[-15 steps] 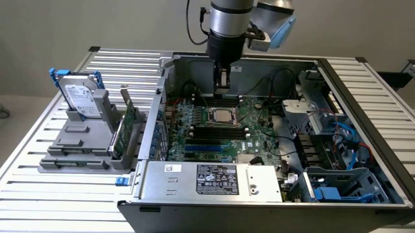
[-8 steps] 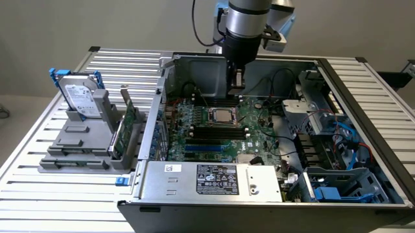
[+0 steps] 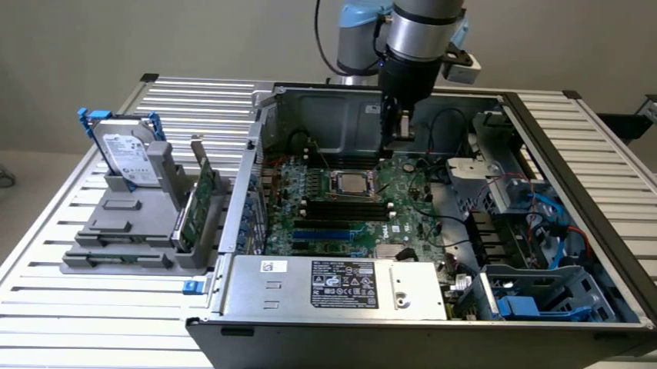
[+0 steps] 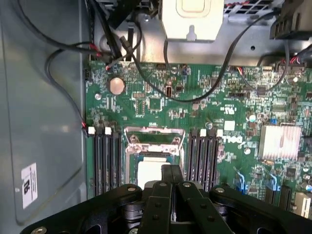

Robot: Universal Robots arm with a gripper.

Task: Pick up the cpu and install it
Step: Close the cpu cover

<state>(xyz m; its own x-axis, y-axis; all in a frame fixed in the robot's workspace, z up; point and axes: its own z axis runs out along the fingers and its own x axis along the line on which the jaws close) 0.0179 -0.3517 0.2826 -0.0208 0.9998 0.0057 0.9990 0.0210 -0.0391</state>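
Closed gripper (image 3: 398, 140) over the open computer case (image 3: 257, 292)
Its fingers are pressed together and hold nothing, just above the green motherboard (image 3: 411, 204). The cpu (image 3: 351, 183) lies in the socket (image 4: 155, 132) at the board's middle, near the fingertips.
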